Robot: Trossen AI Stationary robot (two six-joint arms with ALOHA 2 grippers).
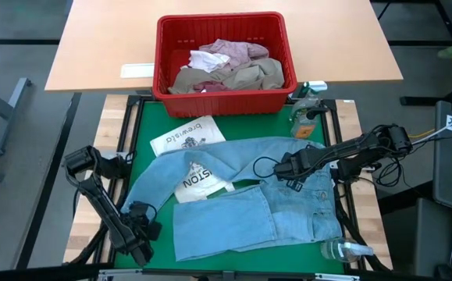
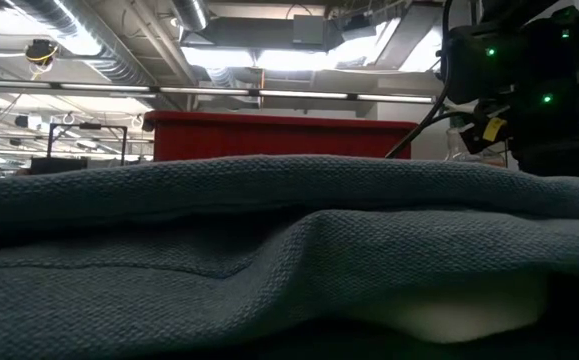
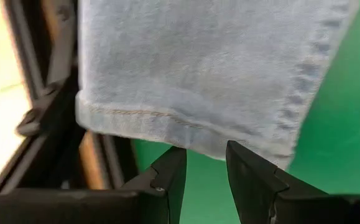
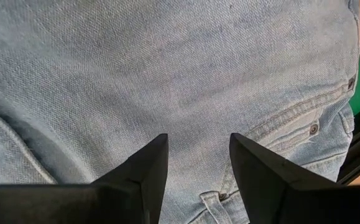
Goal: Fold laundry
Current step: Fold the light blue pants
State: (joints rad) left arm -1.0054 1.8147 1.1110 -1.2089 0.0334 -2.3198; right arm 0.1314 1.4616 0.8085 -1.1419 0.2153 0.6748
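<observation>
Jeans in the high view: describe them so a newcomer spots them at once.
Start at the green mat below the red basket. The light blue denim jeans lie spread across it, partly covering printed white sheets, unlike the crumpled garments in the basket.

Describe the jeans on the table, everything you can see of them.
The jeans are light blue denim, spread flat on the green mat in front of the red basket. One leg runs toward the left, the other is folded across the front. The waist, with seams, a rivet and a belt loop, lies to the right. White printed papers rest against the upper leg. The right gripper hovers open over the seat; the left gripper sits open just off a leg's stitched hem, not gripping.
</observation>
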